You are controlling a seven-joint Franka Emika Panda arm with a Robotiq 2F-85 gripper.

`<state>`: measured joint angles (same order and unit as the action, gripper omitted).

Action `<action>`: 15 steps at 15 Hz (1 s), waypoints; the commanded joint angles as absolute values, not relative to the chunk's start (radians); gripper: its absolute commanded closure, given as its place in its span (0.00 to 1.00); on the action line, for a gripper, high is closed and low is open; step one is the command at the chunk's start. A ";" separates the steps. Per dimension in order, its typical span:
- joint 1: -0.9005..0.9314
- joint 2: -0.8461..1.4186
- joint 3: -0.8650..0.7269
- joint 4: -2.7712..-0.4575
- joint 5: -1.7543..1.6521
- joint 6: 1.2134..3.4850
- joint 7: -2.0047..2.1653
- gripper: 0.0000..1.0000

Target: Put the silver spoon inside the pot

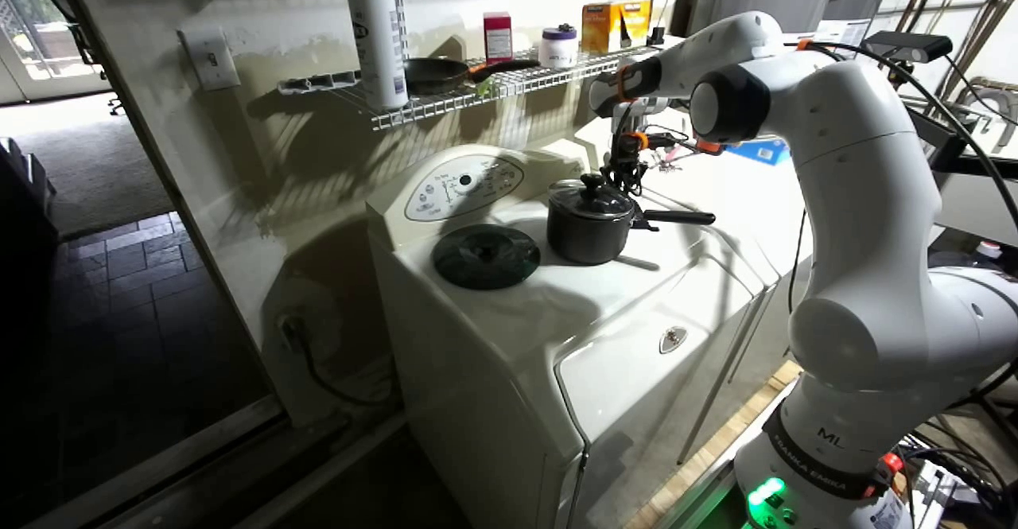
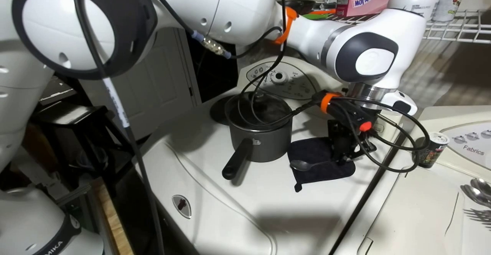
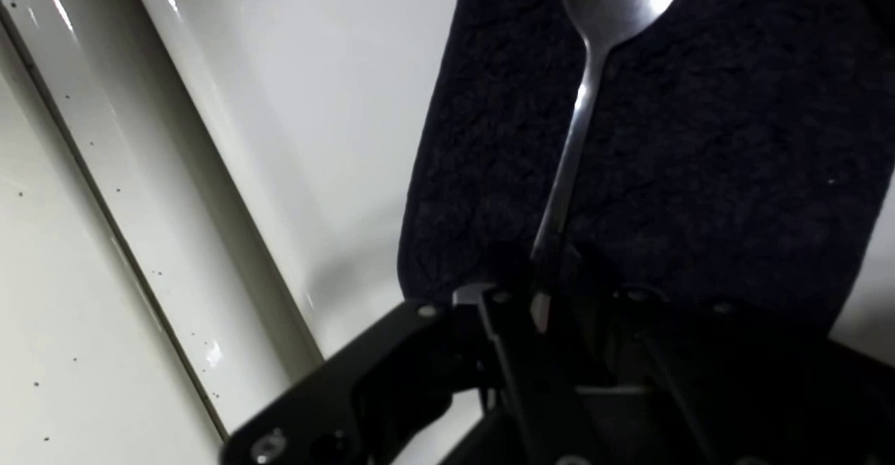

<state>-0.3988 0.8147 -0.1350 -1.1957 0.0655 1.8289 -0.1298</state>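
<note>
Broadly, a pale wall [image 1: 191, 115] closes the back, striped with shadow, and a doorway at one end gives onto dark floor tiles [image 1: 151, 266]. Against the wall stands a white machine [image 1: 477, 354], its top glossy, with an oval control panel [image 1: 465, 187] at the rear; a second pale machine [image 2: 402, 216] stands just beside it. Above runs a white wire shelf [image 1: 445, 105] bearing a frying pan [image 1: 433, 75] and a tall bottle [image 1: 375, 44]. The white arm [image 1: 867, 219] rises from its base before the machine, bends high up and reaches across, its last links turned straight down. On the machine top a dark grey pot [image 1: 584, 239] stands upright with a glass lid [image 1: 569, 195] on it, handle toward the front, between a flat dark disc [image 1: 487, 262] and a dark cloth pad [image 2: 307, 153]. The black gripper [image 3: 547, 262] hangs low at the pad's end away from the pot, its jaws narrow, one on either side of the handle end of the silver spoon [image 3: 622, 3]; whether they pinch it I cannot tell. The spoon lies on the pad, bowl toward the pot.
</note>
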 commanded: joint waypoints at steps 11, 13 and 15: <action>-0.409 0.860 -0.127 -1.123 0.085 1.802 -0.131 1.00; -0.409 0.857 -0.128 -1.125 0.084 1.804 -0.131 0.96; -0.408 0.854 -0.128 -1.128 0.083 1.806 -0.130 0.96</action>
<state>-0.4000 0.8281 -0.1341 -1.1721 0.0655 1.8279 -0.1296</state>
